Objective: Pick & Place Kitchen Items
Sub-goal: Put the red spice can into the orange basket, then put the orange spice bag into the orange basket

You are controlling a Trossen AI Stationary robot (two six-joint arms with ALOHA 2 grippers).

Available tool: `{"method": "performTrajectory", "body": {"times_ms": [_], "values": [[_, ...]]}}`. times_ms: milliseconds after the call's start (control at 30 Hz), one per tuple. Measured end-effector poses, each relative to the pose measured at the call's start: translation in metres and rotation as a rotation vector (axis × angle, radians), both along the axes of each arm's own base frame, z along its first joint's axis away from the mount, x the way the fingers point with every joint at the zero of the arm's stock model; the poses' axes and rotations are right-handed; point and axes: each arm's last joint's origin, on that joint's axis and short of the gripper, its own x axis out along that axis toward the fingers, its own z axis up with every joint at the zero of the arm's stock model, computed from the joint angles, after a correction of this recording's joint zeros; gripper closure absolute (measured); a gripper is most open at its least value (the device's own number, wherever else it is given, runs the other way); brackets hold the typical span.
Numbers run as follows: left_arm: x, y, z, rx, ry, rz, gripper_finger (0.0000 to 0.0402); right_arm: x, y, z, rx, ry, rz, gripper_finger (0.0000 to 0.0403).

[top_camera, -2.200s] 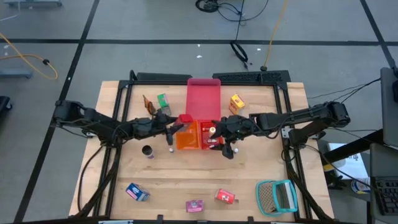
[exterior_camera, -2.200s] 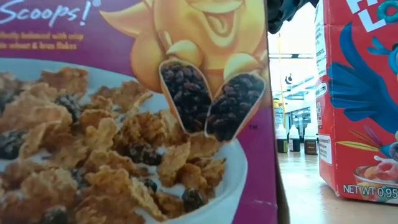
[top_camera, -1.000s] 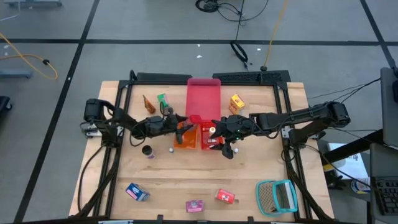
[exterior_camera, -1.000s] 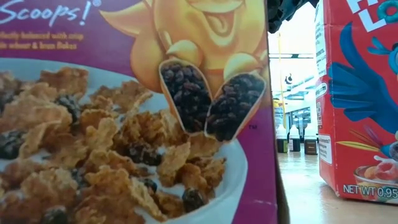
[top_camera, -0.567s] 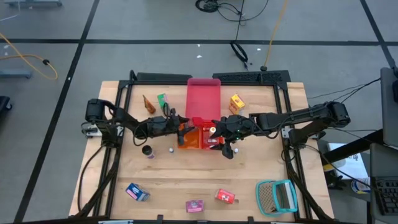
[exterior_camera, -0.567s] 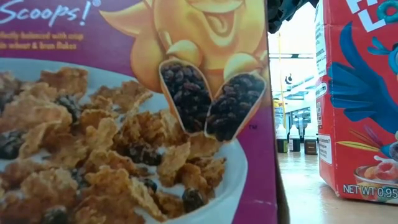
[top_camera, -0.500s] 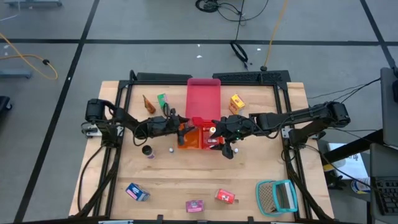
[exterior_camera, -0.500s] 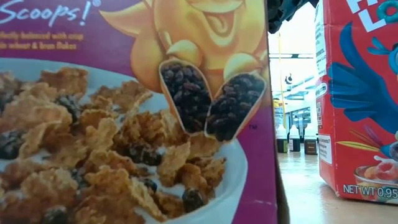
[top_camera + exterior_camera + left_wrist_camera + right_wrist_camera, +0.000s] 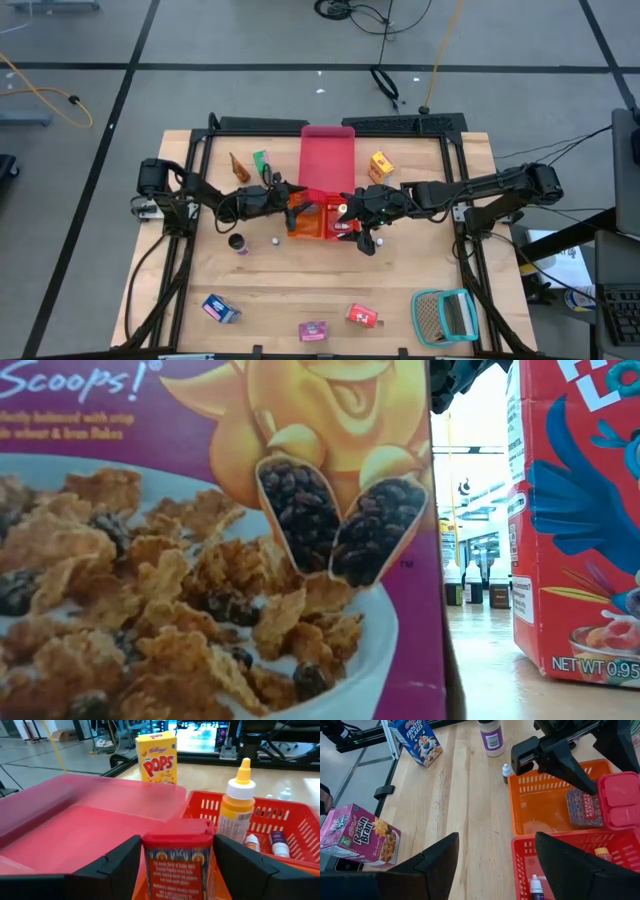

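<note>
We see the left hand (image 9: 177, 870) over the orange tray (image 9: 303, 228), its two dark fingers (image 9: 107, 872) standing apart on either side of a small red-lidded container (image 9: 177, 862) with a patterned label. From the left wrist view, gaps show between fingers and container, so we judge the hand released rather than gripping. The right wrist view shows the container lying in the orange tray, beside the pink tray (image 9: 75, 822).

We judge this container light and stiff, with flat sides that suit a pinch across its width below the lid; the smooth label may be a little slippery, and the lid could be hinged, so we would avoid pulling on it.

The right hand (image 9: 495, 865) hangs partly open above the red basket (image 9: 555, 865), holding nothing. In that basket stands a yellow squeeze bottle (image 9: 235, 802) with two tiny bottles near it: light, round, easy to tip, best taken around the body.

Elsewhere on the surface (image 9: 300, 290) we find a yellow Pops box (image 9: 156, 757), a Raisin Bran box (image 9: 357, 837), a Frosted Flakes box (image 9: 417, 740) and a purple-labelled jar (image 9: 491, 737), all well apart from both hands.
</note>
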Motion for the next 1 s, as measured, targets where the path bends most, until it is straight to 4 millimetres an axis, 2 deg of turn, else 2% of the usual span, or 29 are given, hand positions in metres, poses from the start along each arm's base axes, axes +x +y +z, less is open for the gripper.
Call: {"method": "performTrajectory", "body": {"times_ms": [333,567,733,867,1000], "values": [[0.000,-0.002,0.002,0.008,-0.007,-0.008,0.0147,0.000,0.000,0.000,-0.006,0.002,0.004,0.0149],[-0.004,-0.009,0.024,0.079,-0.061,-0.018,0.0147,0.000,0.000,-0.001,-0.006,0.005,0.004,0.0149],[-0.011,-0.011,0.034,0.096,0.003,0.079,0.0147,0.000,0.000,-0.001,-0.006,0.006,0.004,0.0149],[-0.021,-0.016,0.049,0.080,0.016,0.173,0.0147,0.000,0.000,-0.001,-0.006,0.006,0.004,0.0149],[-0.032,-0.026,0.069,0.068,-0.027,0.183,0.0147,0.000,0.000,-0.001,-0.009,0.006,0.006,0.0149]]}}
